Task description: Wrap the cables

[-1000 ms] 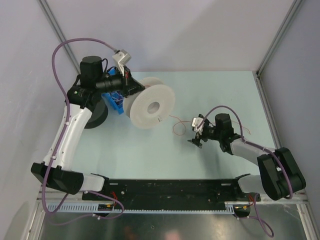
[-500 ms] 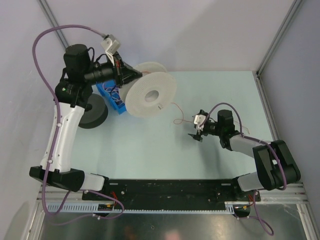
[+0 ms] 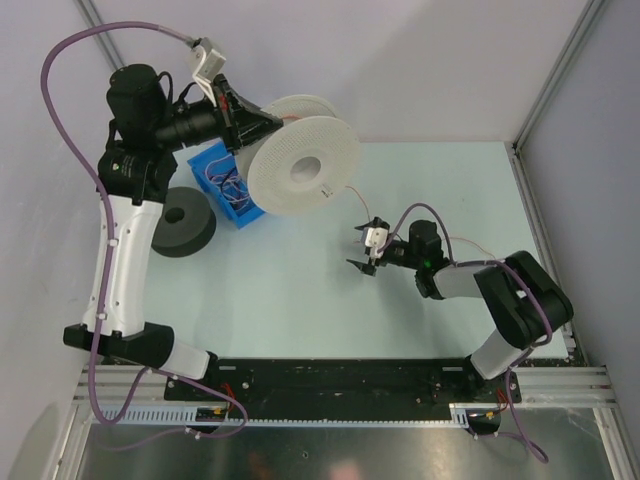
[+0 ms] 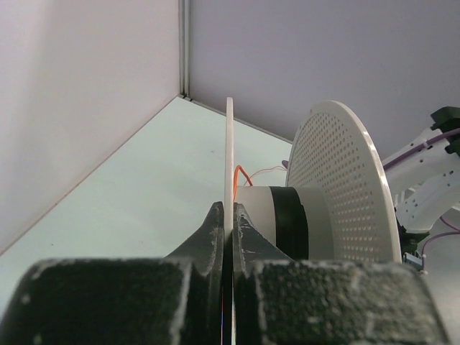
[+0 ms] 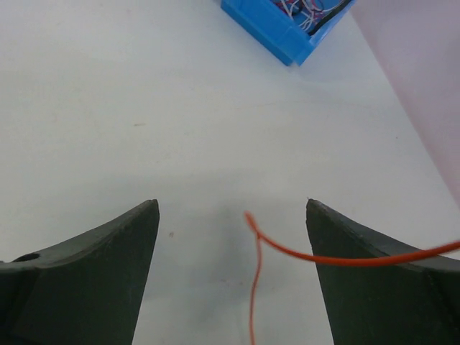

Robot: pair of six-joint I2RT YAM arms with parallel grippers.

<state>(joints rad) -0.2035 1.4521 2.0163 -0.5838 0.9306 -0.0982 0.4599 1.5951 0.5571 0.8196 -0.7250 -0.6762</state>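
A white spool (image 3: 303,168) with perforated flanges is lifted off the table at the back left. My left gripper (image 3: 252,128) is shut on the rim of its back flange (image 4: 229,158), seen edge-on in the left wrist view; the grey and black hub (image 4: 284,221) lies right of it. A thin orange cable (image 3: 352,198) runs from the spool towards my right gripper (image 3: 365,254). My right gripper (image 5: 230,208) is open, low over the table, with a bend in the cable between its fingers and untouched.
A blue bin (image 3: 222,185) with loose wires sits under the spool, also in the right wrist view (image 5: 284,25). A grey foam roll (image 3: 185,225) lies at the left. Grey walls enclose the table (image 3: 300,290) on three sides.
My left arm has raised the spool and tilted it up. My right gripper has moved left across the table towards the cable's middle.
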